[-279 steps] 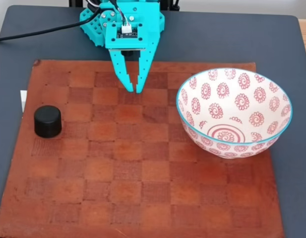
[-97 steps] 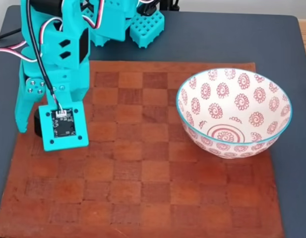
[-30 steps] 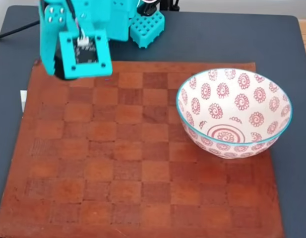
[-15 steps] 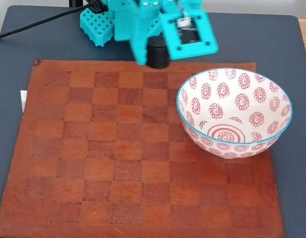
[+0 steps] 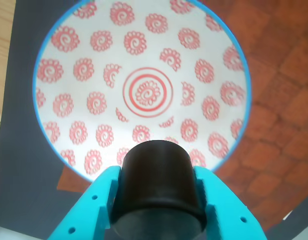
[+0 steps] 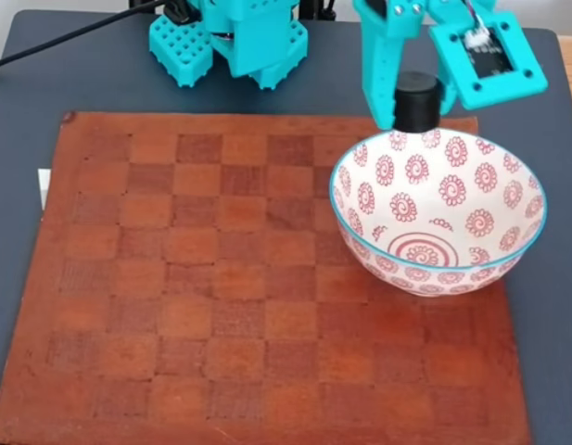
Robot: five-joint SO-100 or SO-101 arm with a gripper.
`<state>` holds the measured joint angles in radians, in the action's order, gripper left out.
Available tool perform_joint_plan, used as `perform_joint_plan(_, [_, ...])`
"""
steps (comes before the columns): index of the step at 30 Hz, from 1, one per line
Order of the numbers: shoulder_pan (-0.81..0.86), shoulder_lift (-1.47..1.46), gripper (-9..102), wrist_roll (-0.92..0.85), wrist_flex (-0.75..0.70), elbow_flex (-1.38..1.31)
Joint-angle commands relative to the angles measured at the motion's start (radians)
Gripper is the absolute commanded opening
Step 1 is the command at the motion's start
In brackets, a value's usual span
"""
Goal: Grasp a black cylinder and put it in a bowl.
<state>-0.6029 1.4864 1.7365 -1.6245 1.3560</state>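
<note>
My turquoise gripper (image 6: 417,109) is shut on the black cylinder (image 6: 416,100), holding it in the air just above the back rim of the bowl (image 6: 439,211). In the wrist view the black cylinder (image 5: 157,187) sits clamped between the two turquoise fingers (image 5: 96,200), with my gripper (image 5: 158,196) looking straight down into the bowl (image 5: 144,90). The bowl is white with red spiral flowers and a thin turquoise rim, and nothing lies inside it.
The bowl stands at the right side of a brown checkered leather mat (image 6: 221,278) on a dark table (image 6: 536,83). The arm's turquoise base (image 6: 230,37) is at the back centre, with a black cable (image 6: 63,51) running off to the left.
The arm has swung right with the cylinder, from above the mat's back edge to over the bowl's back rim. Earlier it picked the cylinder up from the mat's left side.
</note>
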Motion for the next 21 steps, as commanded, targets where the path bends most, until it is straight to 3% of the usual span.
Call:
perform_joint_plan(1, [-0.020,-0.058,13,0.018,0.006,-0.081])
perform_joint_plan(8, [-0.025,-0.164,13,0.026,0.028,-0.078])
perform_joint_plan(15, [-0.028,-0.193,23,0.026,0.029,-0.069])
perform_joint_plan(21, [-0.021,-0.179,23,0.021,0.012,-0.074])
